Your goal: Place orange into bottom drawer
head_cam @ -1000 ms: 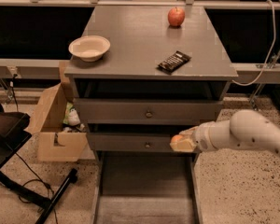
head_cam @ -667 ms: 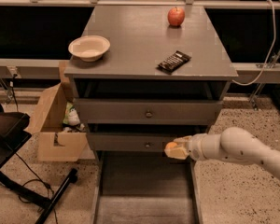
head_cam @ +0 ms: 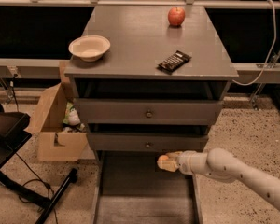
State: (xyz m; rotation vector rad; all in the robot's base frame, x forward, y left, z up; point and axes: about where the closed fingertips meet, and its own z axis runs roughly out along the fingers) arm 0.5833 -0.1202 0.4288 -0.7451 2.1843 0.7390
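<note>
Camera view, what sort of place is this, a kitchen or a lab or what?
Probably a robot test lab, not a home: grey drawer cabinet on speckled floor, cardboard box of clutter, loose cable. The tool holds the orange over the open bottom drawer.

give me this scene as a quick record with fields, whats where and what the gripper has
gripper: above the back of the bottom drawer, just below the middle drawer front, shut on the orange
orange: held, not yet set down
bottom drawer: pulled out
cabinet top: red apple at the back, white bowl on the left, dark snack packet
floor, left of cabinet: open cardboard box
</note>
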